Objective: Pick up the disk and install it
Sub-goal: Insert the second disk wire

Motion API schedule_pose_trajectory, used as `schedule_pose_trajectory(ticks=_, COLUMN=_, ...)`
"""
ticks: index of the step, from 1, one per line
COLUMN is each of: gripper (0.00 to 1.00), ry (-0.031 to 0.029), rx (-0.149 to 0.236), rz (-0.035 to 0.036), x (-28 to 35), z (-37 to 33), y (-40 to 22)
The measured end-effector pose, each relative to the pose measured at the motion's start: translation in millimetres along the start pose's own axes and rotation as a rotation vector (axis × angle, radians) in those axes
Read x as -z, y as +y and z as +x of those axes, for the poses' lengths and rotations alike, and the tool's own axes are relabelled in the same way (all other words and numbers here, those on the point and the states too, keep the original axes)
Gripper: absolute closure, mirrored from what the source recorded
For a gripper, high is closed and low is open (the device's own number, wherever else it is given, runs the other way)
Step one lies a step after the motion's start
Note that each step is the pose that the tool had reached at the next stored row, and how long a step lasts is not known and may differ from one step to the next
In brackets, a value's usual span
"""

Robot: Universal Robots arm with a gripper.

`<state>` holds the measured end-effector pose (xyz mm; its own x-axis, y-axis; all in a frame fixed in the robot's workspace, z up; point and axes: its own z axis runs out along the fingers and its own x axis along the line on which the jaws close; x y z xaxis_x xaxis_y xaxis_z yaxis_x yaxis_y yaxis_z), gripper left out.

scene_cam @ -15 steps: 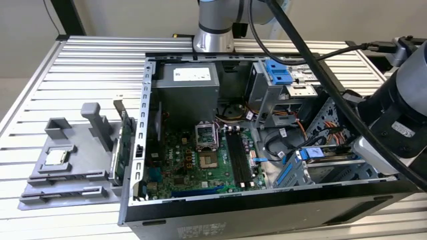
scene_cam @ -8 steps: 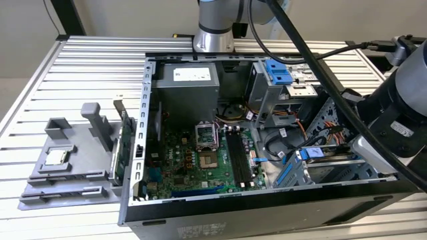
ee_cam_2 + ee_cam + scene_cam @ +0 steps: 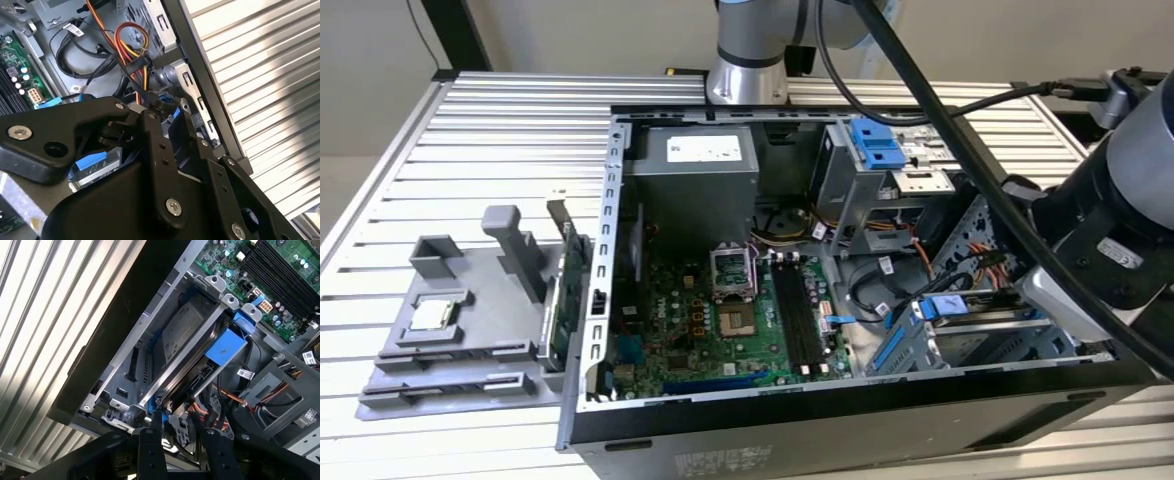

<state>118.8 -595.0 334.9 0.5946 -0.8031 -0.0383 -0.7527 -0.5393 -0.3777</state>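
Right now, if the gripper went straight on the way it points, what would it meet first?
Probably the black cable plug and cables, at the end of the metal drive cage directly ahead of the gripper; depth is unclear.

Silver disk (image 3: 182,332) with blue rail (image 3: 226,347), lower right of the exterior view. Green motherboard (image 3: 720,320) at centre. Grey tray (image 3: 454,330) at left. Black gripper (image 3: 175,432). Table (image 3: 494,130) striped silver.

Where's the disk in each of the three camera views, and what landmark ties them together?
Exterior view: the disk, in the drive cage toward the exterior view's right.
Second wrist view: the disk's blue rail, near the red and yellow cables.
First wrist view: the disk, inside the drive cage.
Shared landmark: the green motherboard.
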Motion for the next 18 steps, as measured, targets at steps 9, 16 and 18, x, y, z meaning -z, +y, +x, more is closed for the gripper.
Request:
schedule_pose_trajectory(ticks=9, gripper=1.0, ry=0.0, rx=0.0, rz=0.0, x=-0.7, z=-2.3, y=-1.6)
schedule_pose_trajectory(ticks=16, gripper=1.0, ry=0.0001, rx=0.0, rz=-0.0001, x=-0.7, z=-2.5, y=-1.7)
schedule_pose_trajectory(ticks=18, gripper=1.0, ry=0.0, rx=0.0, rz=-0.0001, x=-0.8, z=-2.5, y=-1.7)
